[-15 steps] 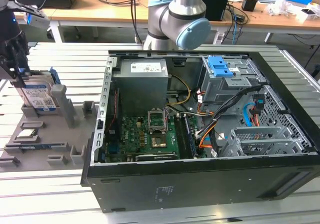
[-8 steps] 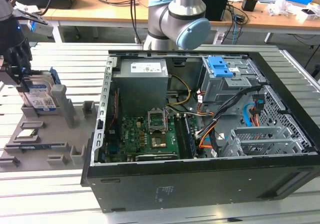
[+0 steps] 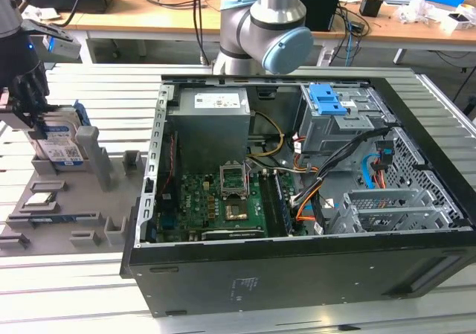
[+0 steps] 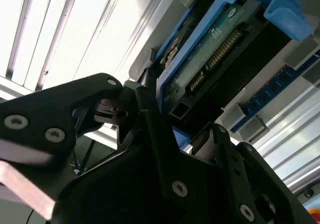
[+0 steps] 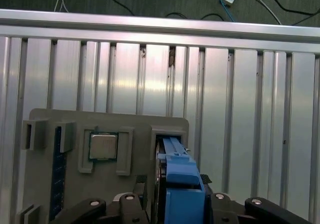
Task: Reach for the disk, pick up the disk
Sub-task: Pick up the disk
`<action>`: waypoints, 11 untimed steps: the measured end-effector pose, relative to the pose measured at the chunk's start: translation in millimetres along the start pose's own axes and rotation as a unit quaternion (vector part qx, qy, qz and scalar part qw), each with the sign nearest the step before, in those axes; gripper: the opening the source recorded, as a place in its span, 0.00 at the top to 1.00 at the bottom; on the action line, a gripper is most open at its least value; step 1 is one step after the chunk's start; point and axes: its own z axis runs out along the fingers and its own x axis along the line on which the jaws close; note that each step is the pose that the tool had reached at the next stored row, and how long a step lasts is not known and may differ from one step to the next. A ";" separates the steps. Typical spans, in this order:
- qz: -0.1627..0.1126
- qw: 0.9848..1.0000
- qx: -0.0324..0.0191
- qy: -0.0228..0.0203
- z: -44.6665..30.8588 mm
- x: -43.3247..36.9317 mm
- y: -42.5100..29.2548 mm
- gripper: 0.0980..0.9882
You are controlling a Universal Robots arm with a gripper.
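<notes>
The disk (image 3: 61, 146) stands on edge in a slot of the grey holder (image 3: 89, 163) at the exterior view's left; its white-and-blue label and blue rails show. My gripper (image 3: 28, 100) hangs right over it. In the second wrist view the disk (image 4: 220, 49) shows its green board and connector, and the black fingers (image 4: 147, 102) press against its two sides. In the first wrist view the disk's blue rail (image 5: 177, 169) runs between the fingers (image 5: 137, 201) of my gripper (image 5: 175, 201), which is shut on it.
An open computer case (image 3: 297, 193) with a grey power-supply box (image 3: 212, 118) and a blue latch piece (image 3: 327, 100) stands on the slatted metal table (image 3: 67, 289). The holder also carries a processor chip (image 5: 103, 145). Desks with cables line the back.
</notes>
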 end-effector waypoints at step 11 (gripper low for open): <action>0.000 1.000 0.000 0.000 0.2 0.0 0.0 0.70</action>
